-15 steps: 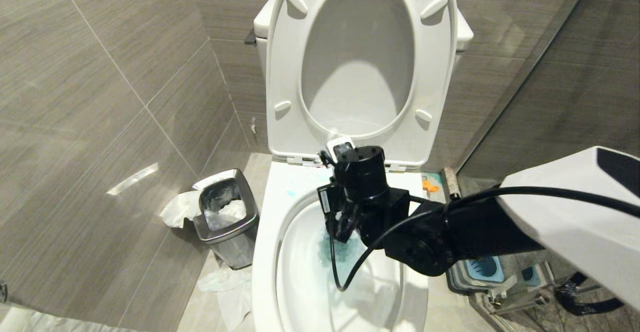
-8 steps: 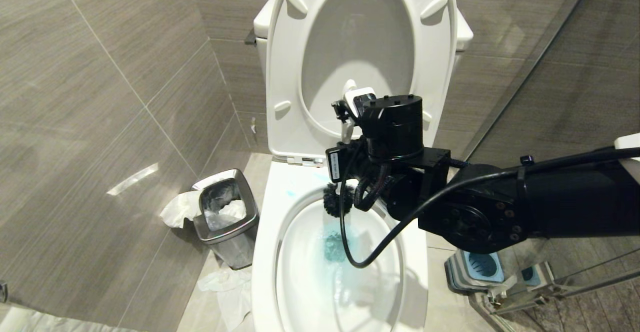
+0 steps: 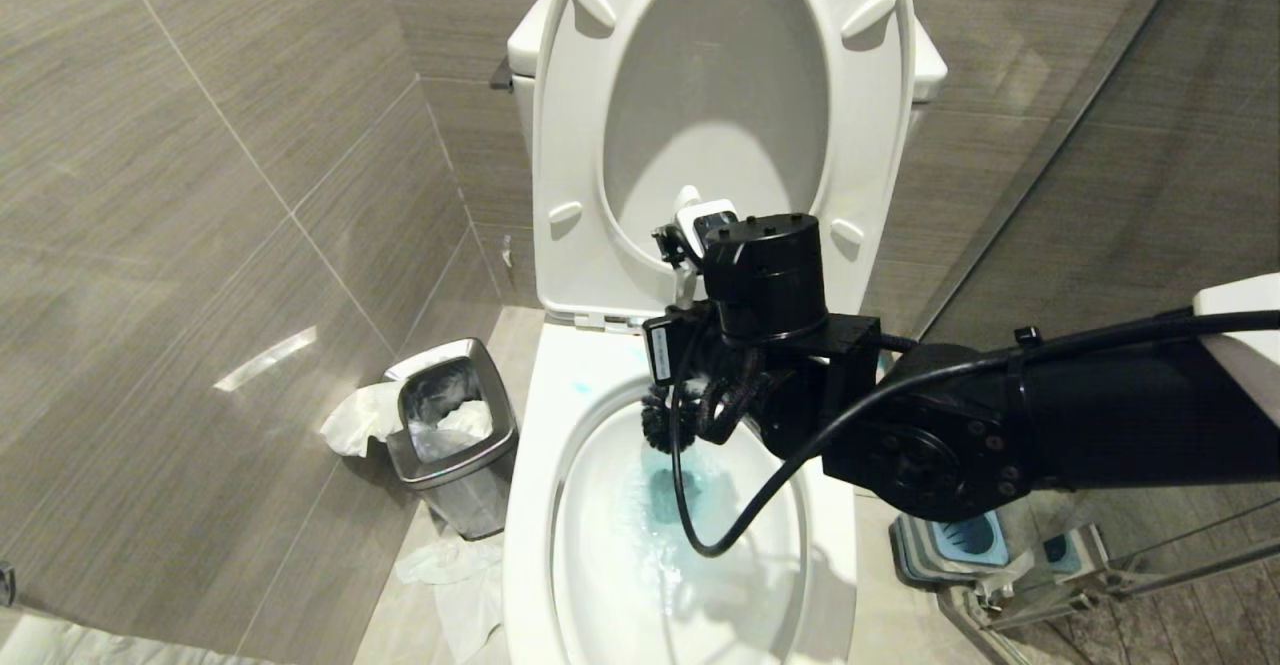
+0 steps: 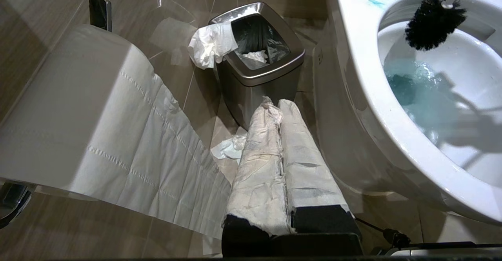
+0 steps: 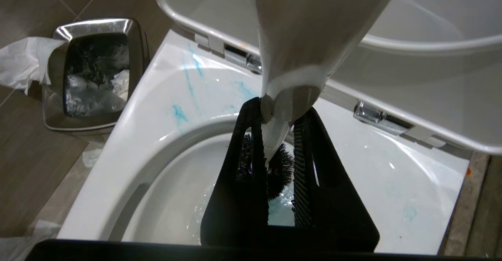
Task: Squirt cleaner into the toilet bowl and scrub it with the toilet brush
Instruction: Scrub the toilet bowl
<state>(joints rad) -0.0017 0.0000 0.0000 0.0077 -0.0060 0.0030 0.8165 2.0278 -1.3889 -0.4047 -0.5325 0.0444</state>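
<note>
Head view is showing the right gripper hanging over the rear rim of the toilet bowl, at about twelve o'clock of the oval, with its fingers narrowed around the white handle of the toilet brush. The handle's rounded tip is sticking up past the wrist in front of the raised seat, and the black bristle head is sitting just above the water, at the eleven o'clock side of the basin. The cleaner is tinting the pool teal, and thin smears of it are lying on the rim near the hinges. A small white label is showing on the wrist, but its print is too small to read; no other writing can be made out.

Left wrist view is showing the left gripper, its paper-wrapped fingers pressed together with nothing between them, pointing at the steel bin at twelve o'clock, with a toilet paper roll at nine o'clock.
</note>
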